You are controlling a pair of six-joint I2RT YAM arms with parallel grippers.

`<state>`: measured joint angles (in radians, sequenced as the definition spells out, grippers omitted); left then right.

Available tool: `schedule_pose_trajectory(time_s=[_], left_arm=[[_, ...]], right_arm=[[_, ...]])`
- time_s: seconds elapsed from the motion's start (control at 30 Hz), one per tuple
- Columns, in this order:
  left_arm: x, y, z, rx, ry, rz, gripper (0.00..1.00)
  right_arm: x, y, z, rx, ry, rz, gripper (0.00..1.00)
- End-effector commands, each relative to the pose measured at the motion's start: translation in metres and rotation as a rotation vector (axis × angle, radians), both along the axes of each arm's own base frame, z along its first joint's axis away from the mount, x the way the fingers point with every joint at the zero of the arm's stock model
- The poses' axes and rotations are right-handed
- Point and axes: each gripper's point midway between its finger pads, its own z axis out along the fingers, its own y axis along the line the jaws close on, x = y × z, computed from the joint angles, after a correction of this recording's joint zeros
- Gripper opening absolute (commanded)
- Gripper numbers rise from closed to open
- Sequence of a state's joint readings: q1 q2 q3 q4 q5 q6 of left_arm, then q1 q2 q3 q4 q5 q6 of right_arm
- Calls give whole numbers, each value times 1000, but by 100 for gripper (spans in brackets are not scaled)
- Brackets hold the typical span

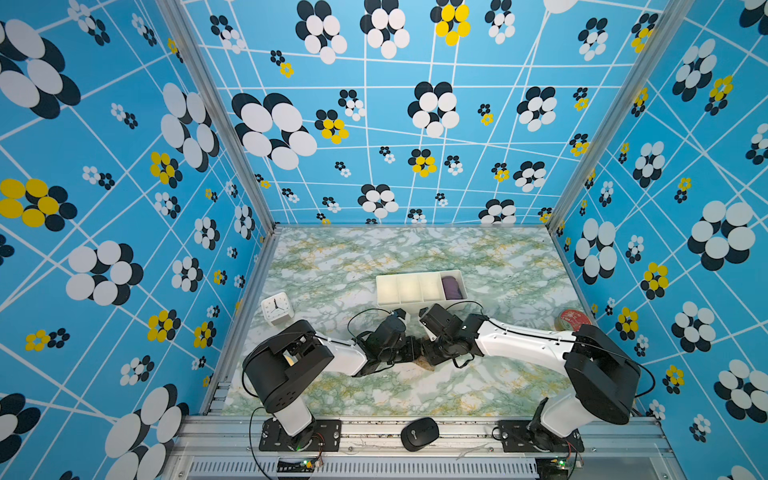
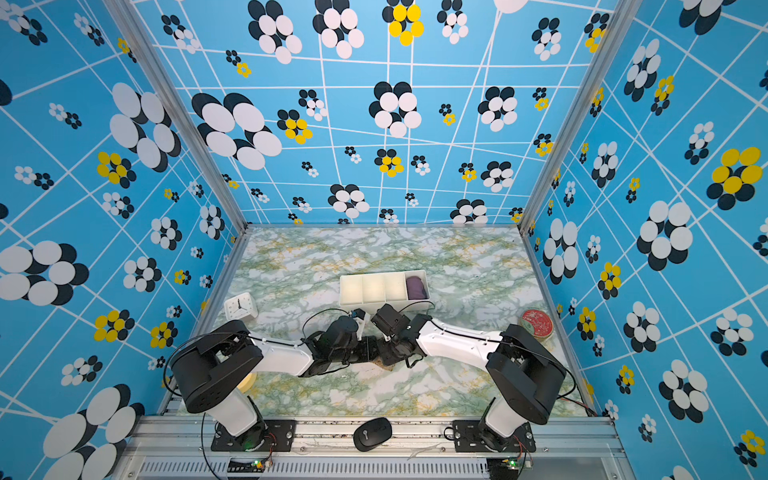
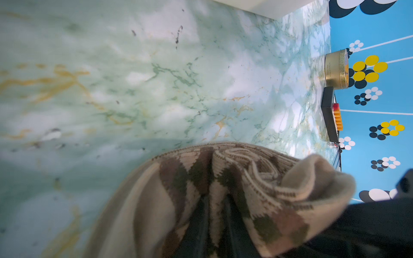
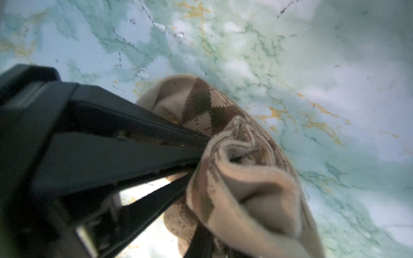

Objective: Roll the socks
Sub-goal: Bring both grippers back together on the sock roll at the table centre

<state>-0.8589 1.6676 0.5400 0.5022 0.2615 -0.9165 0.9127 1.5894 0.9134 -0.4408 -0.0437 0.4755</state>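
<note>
tan knit socks with brown argyle diamonds (image 1: 424, 365), rolled, seen at near-centre of green marbled tabletop (image 1: 415, 392), between facing grippers. left gripper (image 4: 194, 158) fingers narrow, pinched on roll from left; right gripper (image 1: 433, 353) pressed close from right, finger state cannot be told.

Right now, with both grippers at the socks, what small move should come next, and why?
Probably the right gripper should draw the loose beige end over the roll while the left gripper holds: the socks already show a wound spiral, with that end hanging free.

socks (image 3: 223, 189): before tray (image 1: 390, 306) | clock (image 1: 277, 308): left | tin (image 1: 572, 320): right
</note>
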Motion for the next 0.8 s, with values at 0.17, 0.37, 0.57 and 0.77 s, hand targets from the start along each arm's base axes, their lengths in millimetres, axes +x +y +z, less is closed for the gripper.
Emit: schedule_pose_trajectory(time_s=[0.17,0.37,0.57,0.77], left_arm=[[-52,17,-36,130,178,-117,19],[-50,17,-36,139,180,-121,19],[-50,19,-39,153,186,-124,19],[-48,17,-40,149,185,-121,19]], right_arm=[[10,29,13,138,-28,1,25],[12,26,19,160,-29,-8,28],[13,22,27,216,-23,-33,34],[10,26,31,282,2,-35,37]])
